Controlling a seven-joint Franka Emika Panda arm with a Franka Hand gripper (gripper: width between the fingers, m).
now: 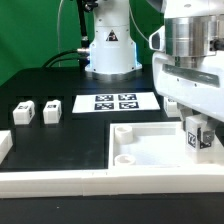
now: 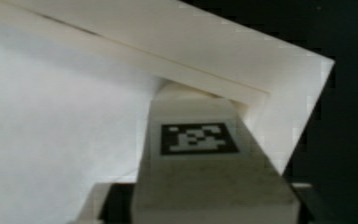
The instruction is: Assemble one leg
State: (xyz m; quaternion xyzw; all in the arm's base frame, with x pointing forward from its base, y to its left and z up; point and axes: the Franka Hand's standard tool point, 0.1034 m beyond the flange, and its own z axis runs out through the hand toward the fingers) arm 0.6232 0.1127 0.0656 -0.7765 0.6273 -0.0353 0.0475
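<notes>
I have the gripper closed on the leg, held upright at the panel corner on the exterior view's right. Judging this the insertion step; next I must seat it squarely in the socket, which I can't see.

Table: a dark matte tabletop.
Marker board: a thin flat white marker board, laid well behind the end effector.
Legs: two small white tagged cuboid blocks, laid far off.
</notes>
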